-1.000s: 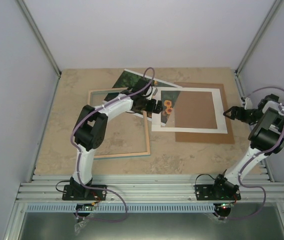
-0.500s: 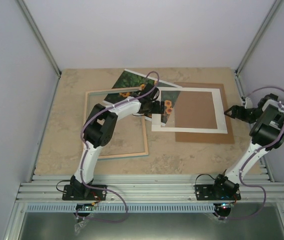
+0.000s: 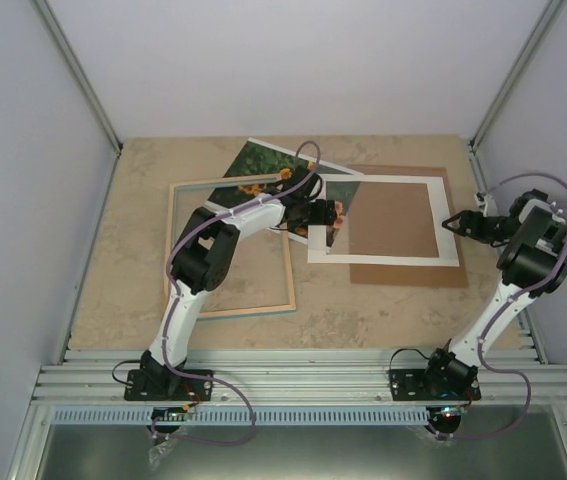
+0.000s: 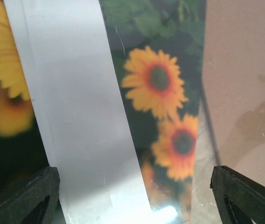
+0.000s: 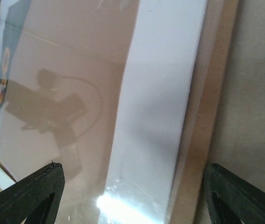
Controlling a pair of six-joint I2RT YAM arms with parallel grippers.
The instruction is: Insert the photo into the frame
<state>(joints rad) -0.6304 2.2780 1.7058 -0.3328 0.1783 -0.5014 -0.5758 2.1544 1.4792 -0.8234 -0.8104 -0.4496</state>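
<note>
The photo shows orange-yellow flowers on dark green leaves with a thin white edge (blooms plain in the left wrist view). It lies under the left claw, one end beneath the white mat, the other under the far corner of the frame, wood side up beside that claw. Both the left claw and the right claw stand wide open, gripping nothing, each over a side band of the mat.
</note>
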